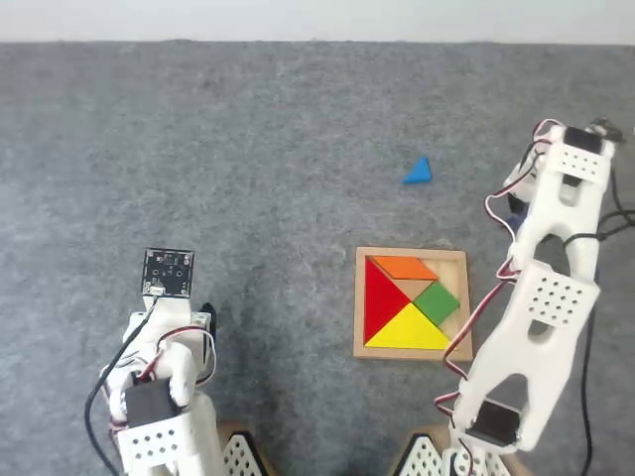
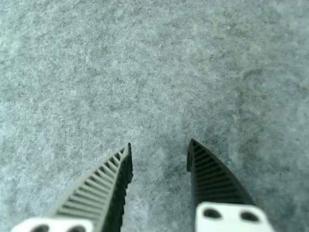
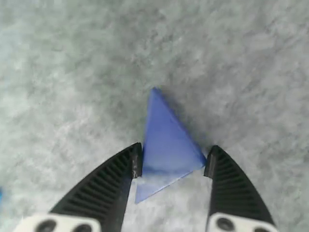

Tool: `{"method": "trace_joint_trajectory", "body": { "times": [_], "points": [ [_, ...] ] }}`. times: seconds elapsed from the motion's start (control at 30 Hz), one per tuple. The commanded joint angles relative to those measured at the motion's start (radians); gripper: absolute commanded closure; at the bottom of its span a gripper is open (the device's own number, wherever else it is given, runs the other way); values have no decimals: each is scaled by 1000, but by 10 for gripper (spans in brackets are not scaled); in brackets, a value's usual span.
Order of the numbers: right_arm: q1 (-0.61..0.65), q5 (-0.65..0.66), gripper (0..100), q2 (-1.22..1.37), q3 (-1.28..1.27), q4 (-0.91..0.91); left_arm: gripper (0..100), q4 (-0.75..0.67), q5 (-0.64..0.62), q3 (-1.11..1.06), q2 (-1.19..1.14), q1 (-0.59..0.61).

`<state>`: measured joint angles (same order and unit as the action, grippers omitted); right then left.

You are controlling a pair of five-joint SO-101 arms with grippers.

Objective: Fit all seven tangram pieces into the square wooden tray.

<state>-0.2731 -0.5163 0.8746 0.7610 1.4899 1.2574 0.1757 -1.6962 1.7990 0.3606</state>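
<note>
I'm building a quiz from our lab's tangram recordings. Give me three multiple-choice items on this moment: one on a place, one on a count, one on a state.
1. Where does the light-blue triangle lie?
A. Inside the tray
B. On the carpet, apart from the tray
C. Against the tray's rim

2. How many coloured pieces show in the tray?
A. Two
B. Four
C. Seven

3. What is the right gripper doing?
A. Open over bare carpet
B. Shut on nothing
C. Shut on a darker blue triangle

Answers:
1. B, grey carpet shows between it and the tray's far rim.
2. B, the red piece, orange piece, green piece and yellow piece are there.
3. C, its fingers press two sides of the triangle in the right wrist view.
</note>
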Motion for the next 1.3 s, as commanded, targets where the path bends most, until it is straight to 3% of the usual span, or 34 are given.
{"method": "trace_joint_trajectory", "body": {
  "times": [0.0,0.2,0.3,0.57,0.9,1.27],
  "points": [
    [44,41,805,-150,29,58,817,6,-11,15,18,-3],
    [189,353,805,-338,29,217,817,6,-11,15,18,-5],
    [252,577,805,-429,23,302,817,6,-11,15,18,-6],
    [271,984,873,-711,-256,305,817,6,-11,15,18,-6],
    [280,1293,852,-1115,-818,223,817,6,-11,15,18,-6],
    [292,1318,853,-1214,-1135,1,817,6,-11,15,20,-6]
  ]
}}
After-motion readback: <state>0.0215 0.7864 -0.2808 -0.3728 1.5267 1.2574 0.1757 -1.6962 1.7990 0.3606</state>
